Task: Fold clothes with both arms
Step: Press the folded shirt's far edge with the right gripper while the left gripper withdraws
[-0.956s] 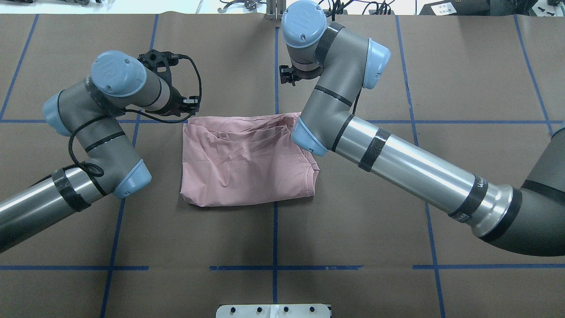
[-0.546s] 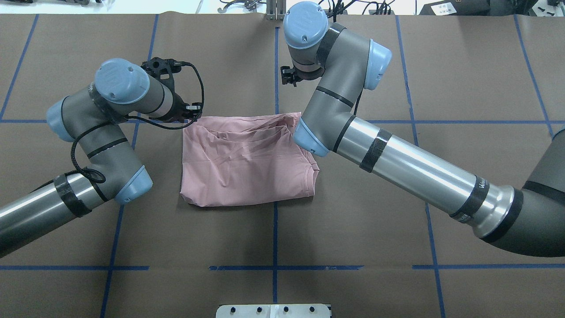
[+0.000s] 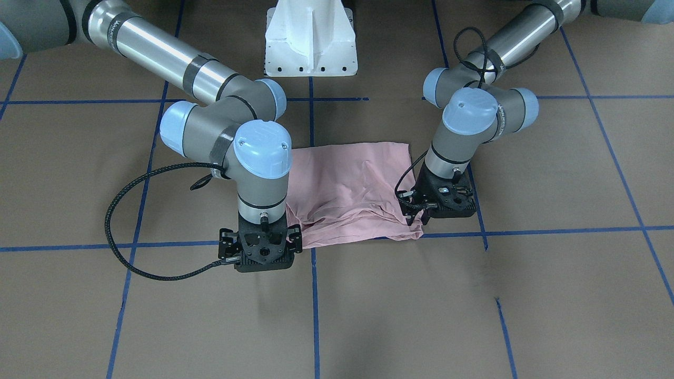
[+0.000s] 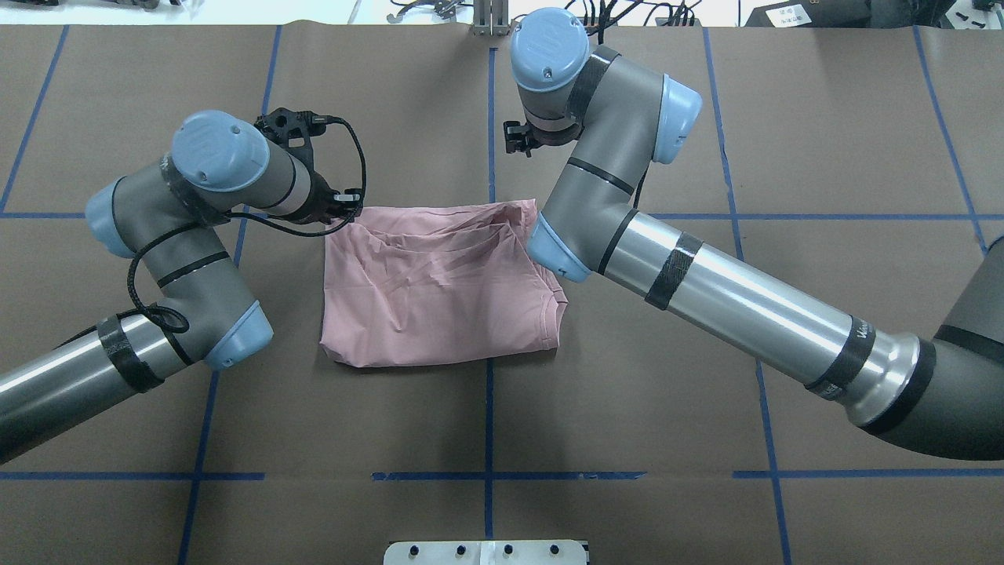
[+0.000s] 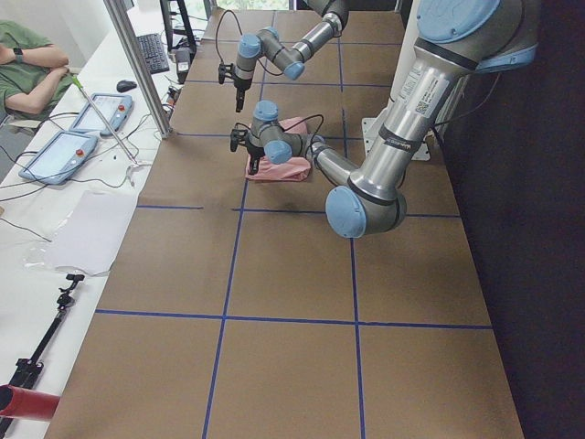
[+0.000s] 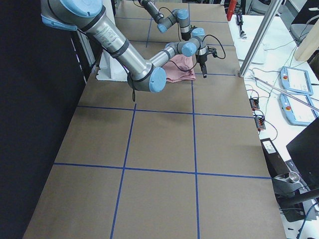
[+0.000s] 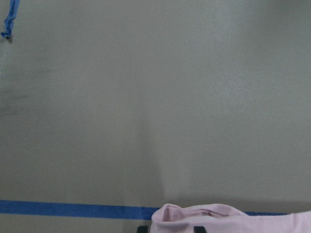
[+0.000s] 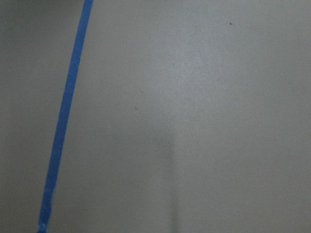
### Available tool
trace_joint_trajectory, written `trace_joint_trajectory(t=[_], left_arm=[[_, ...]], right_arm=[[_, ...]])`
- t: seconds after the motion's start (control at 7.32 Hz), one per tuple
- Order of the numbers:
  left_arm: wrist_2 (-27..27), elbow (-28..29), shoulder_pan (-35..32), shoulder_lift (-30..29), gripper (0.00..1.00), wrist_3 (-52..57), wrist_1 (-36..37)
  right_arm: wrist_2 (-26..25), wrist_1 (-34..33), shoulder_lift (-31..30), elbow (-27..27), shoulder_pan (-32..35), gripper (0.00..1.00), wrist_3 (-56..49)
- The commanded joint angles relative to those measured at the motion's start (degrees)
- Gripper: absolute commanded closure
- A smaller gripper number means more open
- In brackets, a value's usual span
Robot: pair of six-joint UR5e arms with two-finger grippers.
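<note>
Brown paper covers the long worktop [image 4: 627,392], ruled into squares by blue tape lines [image 4: 488,424], and a white pedestal base [image 3: 310,42] stands at the robot's edge of it. The two side views take in more of the room. A white bench [image 5: 82,229] runs along the operators' edge, carrying control pendants [image 5: 59,155], a keyboard [image 5: 151,50] and loose cables. A person's folded arm in a green sleeve [image 5: 27,59] shows at the corner. The overhead and front views hold only the worktop and the arms.

The T-shirt [image 4: 439,290] lies mid-worktop, folded into a rumpled rectangle with a plain pink face up. It sits across the central tape line, and its edge away from the robot runs along a crosswise line.

The left end effector [image 3: 437,206] sits at the shirt's far left corner. From overhead the wrist and cable hide its tips. Its own wrist camera shows two dark fingertips [image 7: 198,228] standing narrow, with a bunched fold of pink cloth between them just short of the tape line. From the front, the cloth at that corner looks puckered beneath the black body.

The right end effector [image 3: 261,251] points down just past the shirt's far right corner, beside the cloth but apart from it. Its wrist camera sees only bare brown paper and one strip of tape. The fingers show at either side of the black body, and they stand wide.
</note>
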Motion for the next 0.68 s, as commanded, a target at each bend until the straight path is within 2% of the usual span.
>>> trace_joint_trajectory(t=[0.0,0.14,0.27,0.41,0.55], left_arm=[[0.0,0.0,0.8,0.6,0.63,-0.9,0.0],[0.1,-0.8,0.8,1.5,0.72,-0.9,0.0],[0.1,-1.2,0.8,2.2,0.96,-0.9,0.0],[0.1,-1.6,0.8,2.3,1.0,-0.6,0.1],[0.1,-1.7,0.8,2.6,1.0,-0.2,0.1]], right_arm=[[0.0,0.0,-0.7,1.0,0.0,0.0,0.0],[0.0,0.0,-0.7,1.0,-0.1,0.0,0.1],[0.0,0.0,-0.7,1.1,-0.1,0.0,0.1],[0.0,0.0,-0.7,1.1,-0.1,0.0,0.1],[0.0,0.0,-0.7,1.1,-0.1,0.0,0.1]])
